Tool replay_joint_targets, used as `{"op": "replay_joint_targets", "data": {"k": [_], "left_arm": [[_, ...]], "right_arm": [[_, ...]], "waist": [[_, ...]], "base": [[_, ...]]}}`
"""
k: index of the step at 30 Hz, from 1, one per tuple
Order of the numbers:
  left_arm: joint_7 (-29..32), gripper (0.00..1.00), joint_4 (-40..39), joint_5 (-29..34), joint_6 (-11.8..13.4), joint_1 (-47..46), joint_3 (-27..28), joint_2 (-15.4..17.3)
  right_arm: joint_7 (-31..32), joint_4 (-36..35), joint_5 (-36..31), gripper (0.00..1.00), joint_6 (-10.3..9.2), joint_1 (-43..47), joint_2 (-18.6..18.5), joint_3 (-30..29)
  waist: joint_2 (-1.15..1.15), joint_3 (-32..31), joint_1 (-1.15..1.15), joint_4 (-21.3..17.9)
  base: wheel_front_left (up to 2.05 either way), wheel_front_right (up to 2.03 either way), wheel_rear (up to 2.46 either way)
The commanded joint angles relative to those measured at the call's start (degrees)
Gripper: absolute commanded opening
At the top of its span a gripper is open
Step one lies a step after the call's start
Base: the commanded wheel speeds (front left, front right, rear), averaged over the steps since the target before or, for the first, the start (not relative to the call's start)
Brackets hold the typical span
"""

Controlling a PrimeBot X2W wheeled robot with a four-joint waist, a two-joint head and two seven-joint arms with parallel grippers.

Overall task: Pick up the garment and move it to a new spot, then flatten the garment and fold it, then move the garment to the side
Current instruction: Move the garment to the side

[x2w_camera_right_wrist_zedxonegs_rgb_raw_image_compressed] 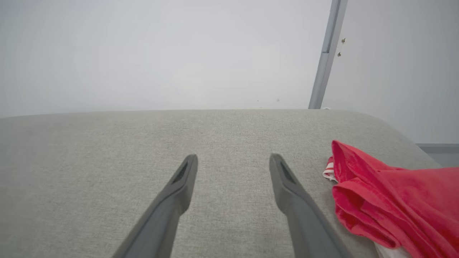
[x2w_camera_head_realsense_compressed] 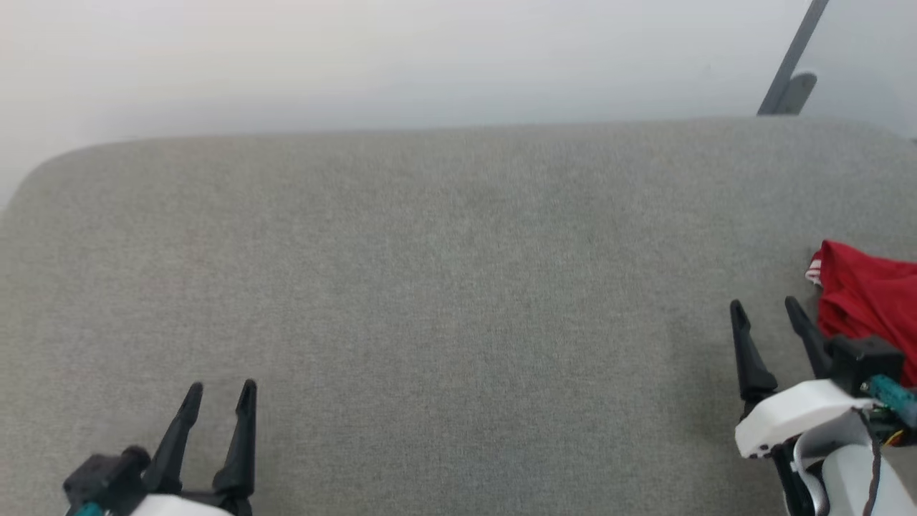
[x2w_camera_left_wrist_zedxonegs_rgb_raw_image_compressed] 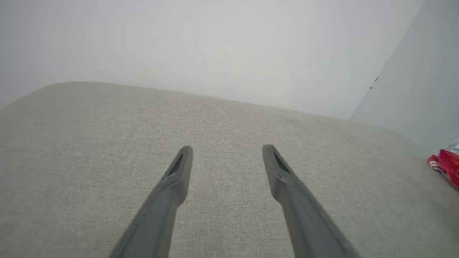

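Garment (x2w_camera_head_realsense_compressed: 870, 301) lies bunched at the frame's right edge. Right gripper (x2w_camera_head_realsense_compressed: 762, 303), spread and empty, stands just beside it, raised above the table. Left gripper (x2w_camera_head_realsense_compressed: 222, 385), lower left, is likewise spread and empty.

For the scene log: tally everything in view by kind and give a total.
red garment: 1
hands, left hand and right hand, both open: 2
grey fabric surface: 1
grey post: 1
Total: 5
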Motion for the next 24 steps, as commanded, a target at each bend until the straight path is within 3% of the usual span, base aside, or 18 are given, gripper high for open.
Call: {"op": "replay_joint_targets", "data": {"k": [1,8,24], "left_arm": [[-0.2,1.0,-0.5,0.5,0.0,1.2,0.8,-0.4],[-0.2,1.0,-3.8,2.3,0.0,5.3,3.9,-2.1],[-0.2,1.0,-7.7,2.9,0.0,8.5,4.2,-3.4]], "right_arm": [[-0.5,-1.0,0.4,1.0,-0.03,1.2,0.5,0.0],[-0.5,-7.0,0.3,1.0,-0.02,6.7,2.6,-1.2],[1.6,-17.6,-0.8,1.0,-0.02,15.5,5.1,-5.5]], "waist": [[0.0,-1.6,0.0,0.4],[0.0,-3.0,0.0,0.2],[0.0,-3.9,0.0,1.2]], "base": [[0.0,0.0,0.0],[0.0,0.0,0.0],[0.0,0.0,0.0]]}}
